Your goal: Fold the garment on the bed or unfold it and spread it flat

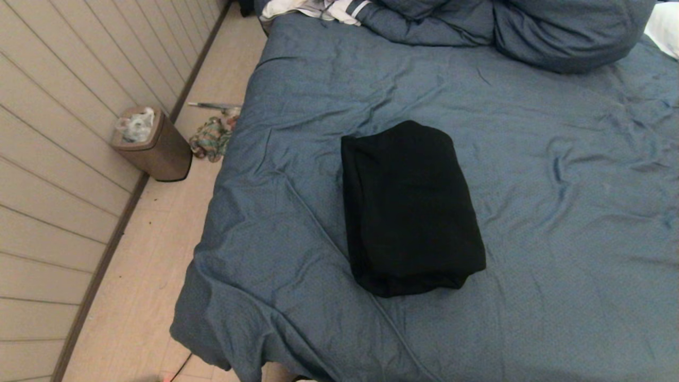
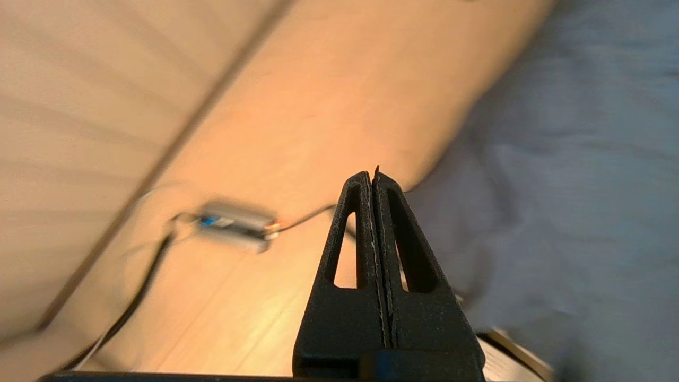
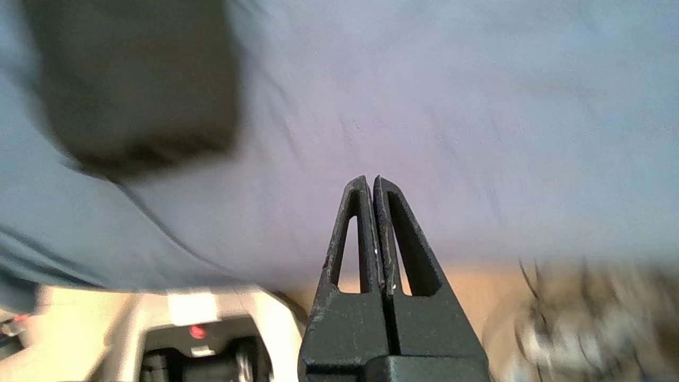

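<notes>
The black garment (image 1: 408, 209) lies folded into a thick rectangular bundle on the middle of the bed (image 1: 557, 175), which has a wrinkled slate-blue cover. Neither arm shows in the head view. My left gripper (image 2: 371, 175) is shut and empty, hanging over the wooden floor beside the bed's edge (image 2: 557, 185). My right gripper (image 3: 370, 180) is also shut with nothing in it, out over the blue cover (image 3: 424, 106) and well apart from the garment (image 3: 138, 85), a dark block in the right wrist view.
A brown bin (image 1: 154, 143) with a plastic bag stands against the panelled wall, a multicoloured rag (image 1: 211, 139) beside it on the floor. Bunched blue bedding (image 1: 530, 32) and a white striped cloth (image 1: 323, 9) lie at the bed's far end. A small grey device with cable (image 2: 236, 228) lies on the floor.
</notes>
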Available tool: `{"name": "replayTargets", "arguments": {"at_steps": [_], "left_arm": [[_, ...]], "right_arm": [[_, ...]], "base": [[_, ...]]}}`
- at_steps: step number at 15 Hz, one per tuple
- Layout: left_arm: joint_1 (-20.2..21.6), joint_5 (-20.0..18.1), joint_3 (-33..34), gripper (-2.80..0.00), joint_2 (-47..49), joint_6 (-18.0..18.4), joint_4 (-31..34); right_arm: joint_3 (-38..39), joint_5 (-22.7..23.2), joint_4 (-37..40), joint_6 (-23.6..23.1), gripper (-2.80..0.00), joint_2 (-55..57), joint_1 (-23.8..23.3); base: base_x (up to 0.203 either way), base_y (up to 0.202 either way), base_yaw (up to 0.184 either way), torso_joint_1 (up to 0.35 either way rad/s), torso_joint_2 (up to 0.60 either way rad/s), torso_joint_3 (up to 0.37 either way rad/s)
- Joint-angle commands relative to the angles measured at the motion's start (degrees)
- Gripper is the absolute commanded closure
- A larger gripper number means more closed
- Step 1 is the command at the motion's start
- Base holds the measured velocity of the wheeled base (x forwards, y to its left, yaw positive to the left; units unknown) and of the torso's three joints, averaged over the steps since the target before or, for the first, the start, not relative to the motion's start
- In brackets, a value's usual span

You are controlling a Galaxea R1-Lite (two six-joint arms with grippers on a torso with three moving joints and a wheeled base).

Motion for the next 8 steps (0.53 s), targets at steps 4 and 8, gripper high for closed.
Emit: {"name": "replayTargets", "arguments": {"at_steps": [4,8], "left_arm": [[7.99,-6.64,20.2,0.0,-11.85,7.87,-8.42],[8.96,-9.09,38.65,0.0,-12.77,16.7,-31.45]], "right_arm": [[20.44,8.02,-5.71,0.74,0.0,-15.39,-7.53],[39.83,16.3,-21.11,-1.96,0.0,-26.7,-8.51]], "base": [[0.0,0.0,0.0,0.0,0.0,0.0],[0.0,0.0,0.0,0.0,0.0,0.0]]}}
